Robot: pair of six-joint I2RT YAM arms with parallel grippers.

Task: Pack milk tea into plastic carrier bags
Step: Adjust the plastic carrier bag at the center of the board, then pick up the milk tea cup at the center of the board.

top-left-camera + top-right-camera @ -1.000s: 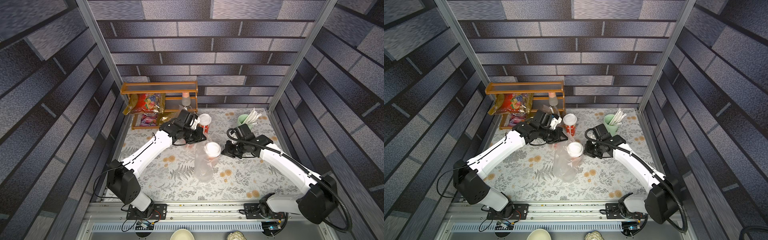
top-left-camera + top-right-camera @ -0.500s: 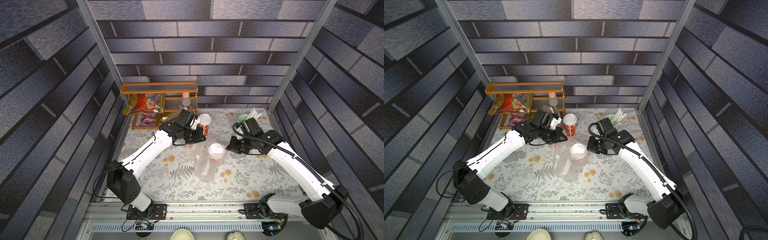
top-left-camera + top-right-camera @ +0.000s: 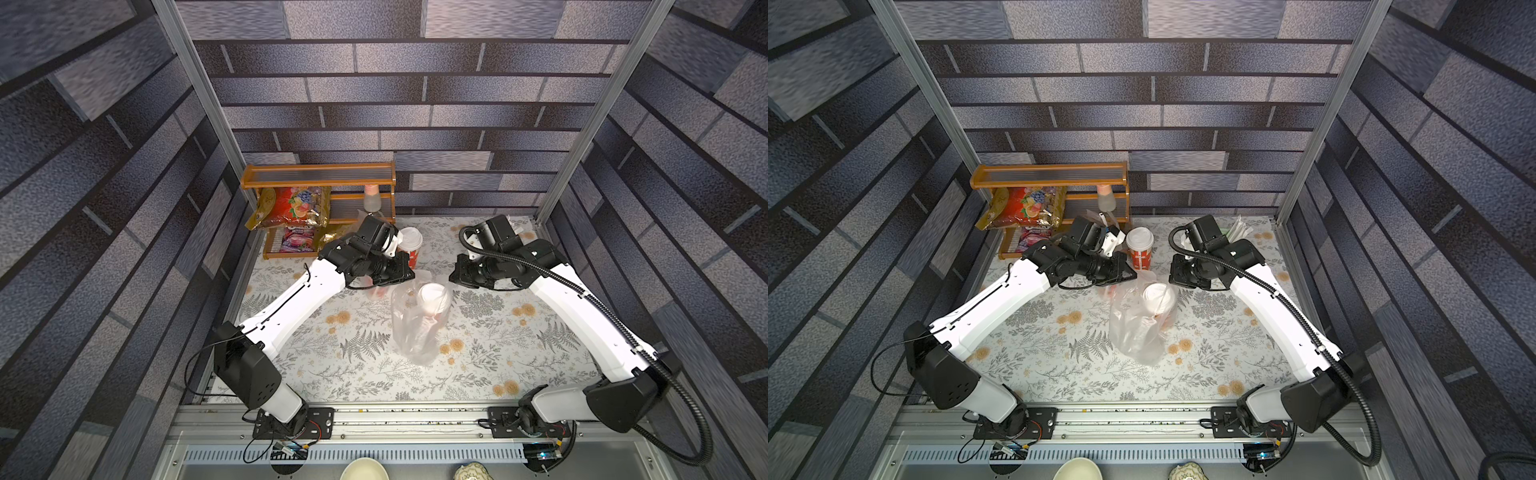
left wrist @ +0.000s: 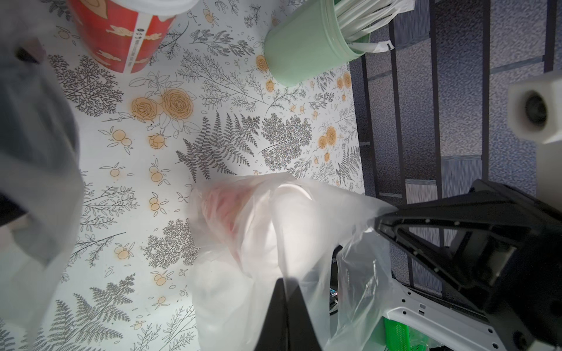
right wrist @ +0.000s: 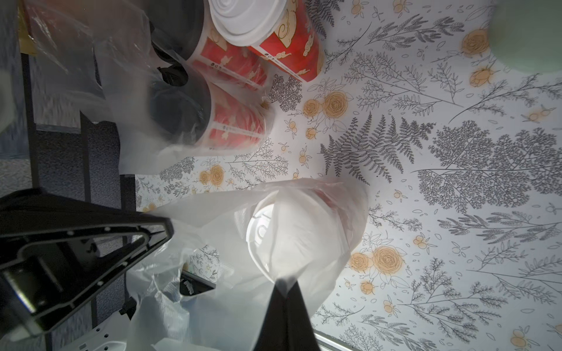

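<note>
A clear plastic carrier bag (image 3: 415,332) (image 3: 1133,332) stands mid-table with one milk tea cup inside; its white lid (image 3: 432,295) (image 5: 264,240) shows through the film. My left gripper (image 3: 409,276) (image 4: 287,281) is shut on the bag's rim on one side. My right gripper (image 3: 453,278) (image 5: 284,284) is shut on the rim opposite, and the film is stretched taut between them over the lid. A second white-lidded red cup (image 3: 410,241) (image 4: 121,45) stands free behind. Two black-lidded red cups (image 5: 213,127) sit in another clear bag (image 5: 127,91) under my left arm.
A wooden shelf (image 3: 320,178) with colourful snack packets (image 3: 291,205) and a small bottle (image 3: 372,199) stands at the back left. A pale green cup of white straws (image 4: 301,51) is at the back right, behind my right wrist. Metal frame posts (image 3: 582,137) bound the table.
My right arm has drawn back and up with the bag's rim, pulling the film over the cup's lid. The left arm has stayed put.
</note>
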